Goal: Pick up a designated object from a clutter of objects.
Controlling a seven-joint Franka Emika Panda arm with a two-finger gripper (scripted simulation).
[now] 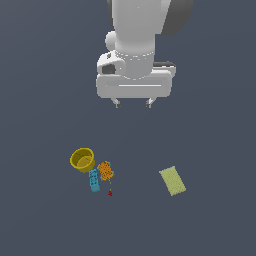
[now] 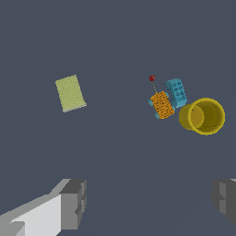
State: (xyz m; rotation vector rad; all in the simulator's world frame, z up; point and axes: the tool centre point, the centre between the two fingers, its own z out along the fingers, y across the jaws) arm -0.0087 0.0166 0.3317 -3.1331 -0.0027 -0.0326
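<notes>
The designated object, a flat yellow-green pad (image 1: 172,180) (image 2: 70,93), lies alone on the dark floor at the exterior view's right. The rest of the clutter sits together to its left: a yellow cup (image 1: 82,159) (image 2: 203,115) standing upright, a blue studded brick (image 1: 94,180) (image 2: 177,91), an orange studded block (image 1: 105,170) (image 2: 162,104) and a tiny red piece (image 1: 110,193) (image 2: 151,78). My gripper (image 1: 133,104) (image 2: 148,199) hangs high above the floor, well apart from all of them, open with nothing between its fingers (image 2: 73,203).
The white arm body (image 1: 135,45) fills the upper middle of the exterior view. A dark grey floor (image 1: 210,125) stretches around the objects.
</notes>
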